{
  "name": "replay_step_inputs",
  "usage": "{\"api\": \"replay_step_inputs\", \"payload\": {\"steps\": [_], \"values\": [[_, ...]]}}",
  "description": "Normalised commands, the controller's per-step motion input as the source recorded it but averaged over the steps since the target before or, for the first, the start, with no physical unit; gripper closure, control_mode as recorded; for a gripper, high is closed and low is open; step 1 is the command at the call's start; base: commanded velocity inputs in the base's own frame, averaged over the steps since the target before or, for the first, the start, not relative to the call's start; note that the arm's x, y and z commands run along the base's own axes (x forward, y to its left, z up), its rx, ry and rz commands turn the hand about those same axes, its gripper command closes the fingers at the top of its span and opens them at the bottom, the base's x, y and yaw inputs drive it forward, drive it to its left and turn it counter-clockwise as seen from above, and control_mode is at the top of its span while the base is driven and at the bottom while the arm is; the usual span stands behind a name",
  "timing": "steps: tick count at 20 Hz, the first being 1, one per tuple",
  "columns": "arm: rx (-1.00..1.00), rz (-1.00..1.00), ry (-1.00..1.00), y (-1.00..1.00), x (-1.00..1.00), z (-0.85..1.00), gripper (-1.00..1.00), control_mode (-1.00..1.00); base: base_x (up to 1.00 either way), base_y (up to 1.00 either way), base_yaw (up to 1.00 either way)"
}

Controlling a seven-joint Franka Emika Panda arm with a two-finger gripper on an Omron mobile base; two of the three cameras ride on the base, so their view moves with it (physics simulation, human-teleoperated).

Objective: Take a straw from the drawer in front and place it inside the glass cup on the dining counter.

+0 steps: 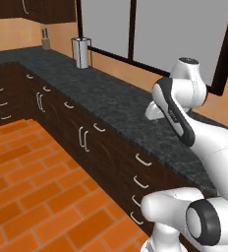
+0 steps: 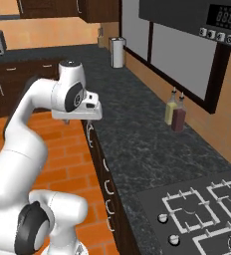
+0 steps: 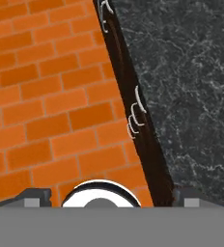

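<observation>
A stack of dark brown drawers with curved silvery handles sits under the black granite counter (image 3: 191,87), all of them shut. I take the top one as the drawer (image 1: 143,159) (image 2: 105,164) (image 3: 140,100). My gripper (image 2: 87,122) hangs over the counter's front edge and points down at the handles. In the hand view the gripper (image 3: 113,197) is open, its fingertips (image 3: 34,197) far apart with nothing between them. The straw, the glass cup and the dining counter are out of view.
An orange brick floor (image 1: 32,197) lies left of the cabinets. On the granite counter stand a paper towel roll (image 1: 81,52) (image 2: 117,52), two bottles (image 2: 174,112) by the wall and a gas hob (image 2: 202,209). A knife block (image 1: 45,39) stands in the far corner.
</observation>
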Motion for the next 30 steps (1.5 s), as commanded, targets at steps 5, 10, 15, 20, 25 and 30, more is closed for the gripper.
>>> {"api": "replay_step_inputs", "payload": {"steps": [5,10,15,20,25,30], "values": [[-0.4,0.02,-0.24,0.74,-0.31,-0.32,-1.0,-1.0,0.0,0.0,0.0],[-0.47,0.0,-0.11,0.54,-0.03,-0.71,-1.0,-1.0,0.0,0.0,0.0],[-0.39,0.0,-0.01,0.33,0.01,-0.87,-1.0,-1.0,0.0,0.0,0.0],[-0.34,0.0,0.0,0.1,0.24,-0.79,-1.0,-1.0,0.0,0.0,0.0],[-0.28,-0.04,0.0,-0.02,0.49,-0.66,-1.0,-1.0,0.0,0.0,0.0],[-0.23,-0.04,0.0,-0.12,0.57,-0.56,-1.0,-1.0,0.0,0.0,0.0]]}}
